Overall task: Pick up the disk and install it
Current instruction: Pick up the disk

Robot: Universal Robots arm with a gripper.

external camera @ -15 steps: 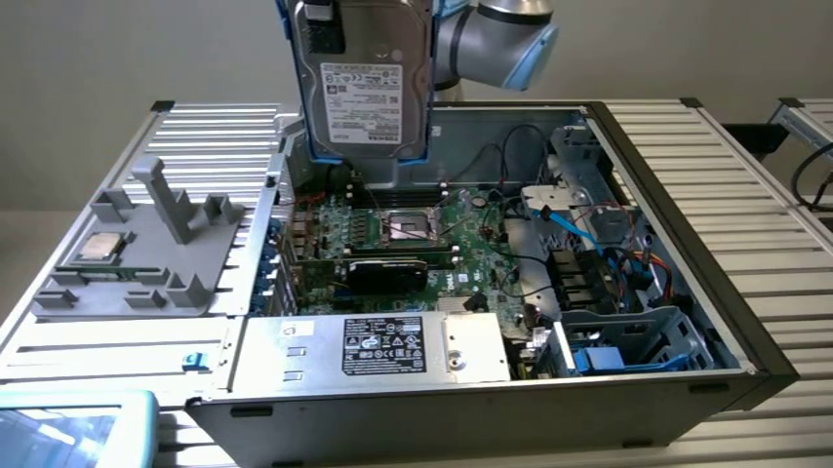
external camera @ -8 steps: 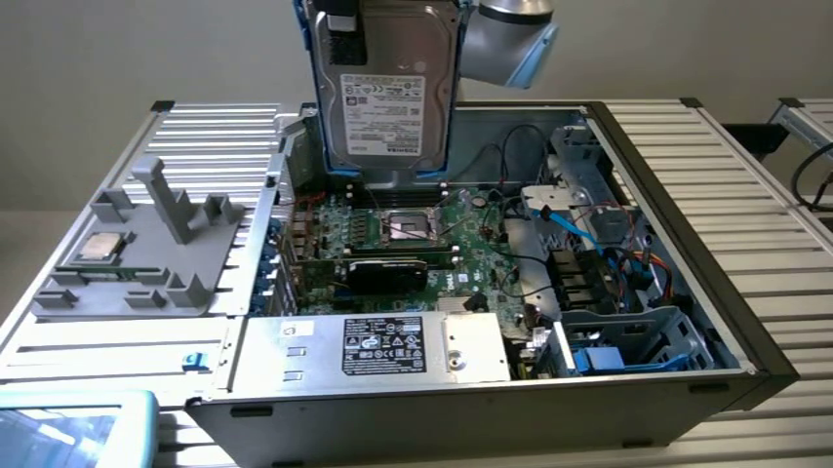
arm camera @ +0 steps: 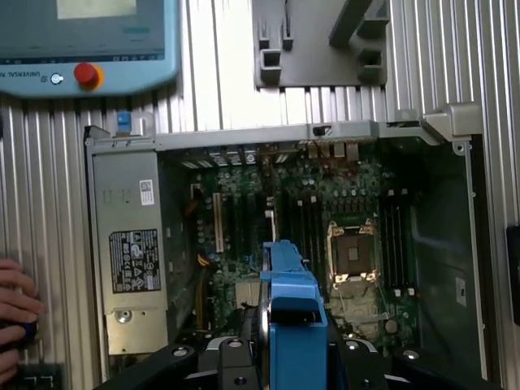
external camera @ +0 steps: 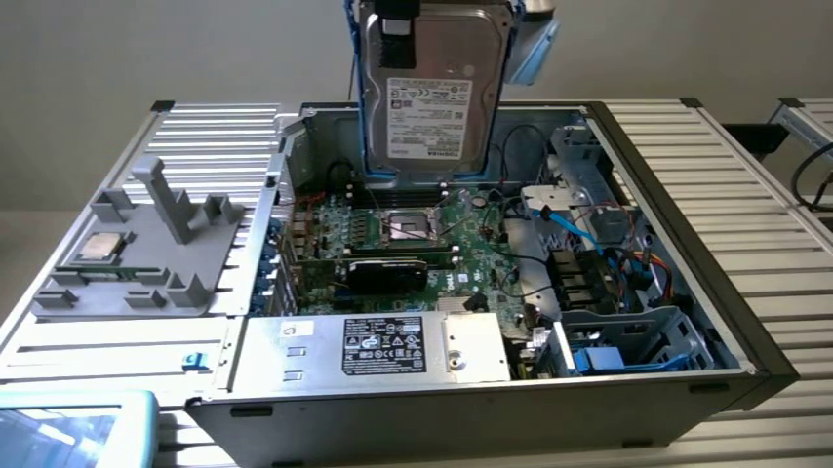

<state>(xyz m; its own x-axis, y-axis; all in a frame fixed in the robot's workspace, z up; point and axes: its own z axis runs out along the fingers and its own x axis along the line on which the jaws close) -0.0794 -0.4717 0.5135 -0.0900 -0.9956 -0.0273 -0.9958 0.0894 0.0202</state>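
**Disk held upright over the open case**

The jaws grasp the disk [external camera: 432, 97] by its upper end, so it hangs directly below them. Its long axis is vertical, its white label faces outward, and the blue carrier [arm camera: 294, 301] frames its edges. It is above the case [external camera: 456, 419], over the far part of the motherboard [external camera: 416, 244], touching nothing inside and not yet installed.

Inside the case are the motherboard, a labelled power supply [external camera: 390, 346] along the near wall, and a grey drive cage [external camera: 638, 336] in the near corner on the exterior view's right. The cage holds something blue that cannot be identified. Outside the case, on the table [external camera: 742, 175], a grey fixture [external camera: 182, 219] holds a processor chip [external camera: 101, 249].
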